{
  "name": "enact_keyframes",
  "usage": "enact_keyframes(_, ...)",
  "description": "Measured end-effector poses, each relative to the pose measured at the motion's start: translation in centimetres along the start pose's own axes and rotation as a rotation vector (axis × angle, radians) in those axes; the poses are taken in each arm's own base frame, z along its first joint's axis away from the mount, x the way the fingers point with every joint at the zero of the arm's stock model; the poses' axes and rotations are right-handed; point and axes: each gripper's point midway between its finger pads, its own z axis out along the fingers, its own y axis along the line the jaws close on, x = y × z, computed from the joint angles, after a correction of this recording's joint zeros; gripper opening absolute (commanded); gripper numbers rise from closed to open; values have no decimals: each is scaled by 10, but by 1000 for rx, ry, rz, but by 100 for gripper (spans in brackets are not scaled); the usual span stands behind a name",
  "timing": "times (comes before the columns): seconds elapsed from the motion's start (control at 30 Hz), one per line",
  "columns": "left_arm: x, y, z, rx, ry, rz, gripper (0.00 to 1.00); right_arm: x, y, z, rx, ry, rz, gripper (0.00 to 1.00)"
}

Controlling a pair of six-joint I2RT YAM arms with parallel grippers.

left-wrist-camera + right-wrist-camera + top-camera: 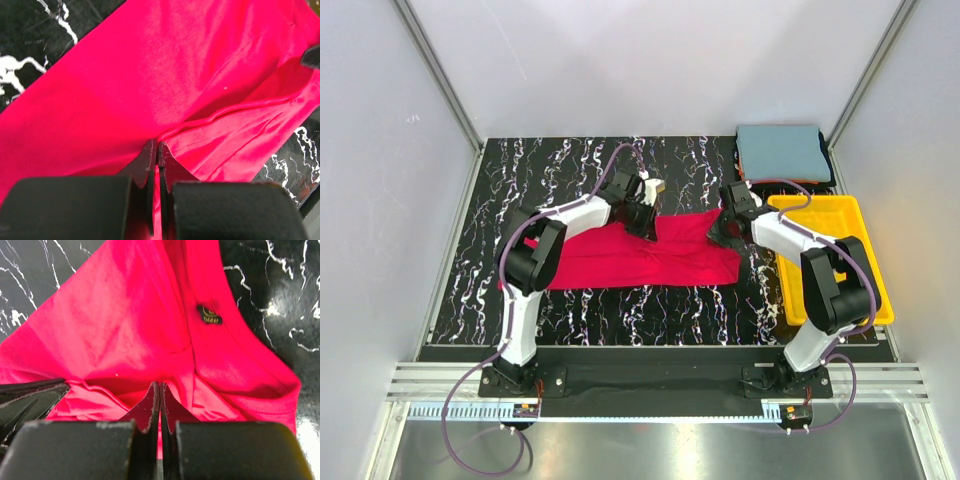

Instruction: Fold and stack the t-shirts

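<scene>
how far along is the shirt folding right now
Done: a grey-blue shirt lies folded at the far right corner. In hand: the red shirt lies in a long band on the table, with the left claw and right claw both shut on cloth inside its edges. Left: finishing the red shirt's folds and stacking it on the folded one.

The only lettering sits on a small dark tag on the red shirt, in the upper right of the right wrist view. It carries a few yellow marks, too small and blurred to read. No other text, brand, number or sign can be read in any view.
</scene>
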Motion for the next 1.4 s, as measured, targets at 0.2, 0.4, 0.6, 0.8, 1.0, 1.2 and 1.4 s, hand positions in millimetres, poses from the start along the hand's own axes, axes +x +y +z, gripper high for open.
enact_keyframes(0.2,0,6,-1,-40,-26,-18,0,-9,1,9,20,-18,-23,0)
enact_keyframes(0.4,0,9,-4,-68,-66,-52,0,-12,-2,13,41,-33,-38,0)
enact_keyframes(0.6,1,9,-5,-67,-111,-89,0,-14,-4,13,48,-42,-42,0)
enact_keyframes(0.8,-11,5,-5,-54,-161,-111,0,-14,-4,13,50,-43,-42,0)
enact_keyframes(1.0,-22,3,-11,-59,-203,-112,0,-17,-6,13,60,-54,-42,0)
enact_keyframes(1.2,-32,5,-14,-85,-227,-108,0,-17,-6,13,61,-55,-42,2)
enact_keyframes(1.4,-43,9,-17,-117,-246,-108,17,-18,-5,13,60,-58,-40,27)
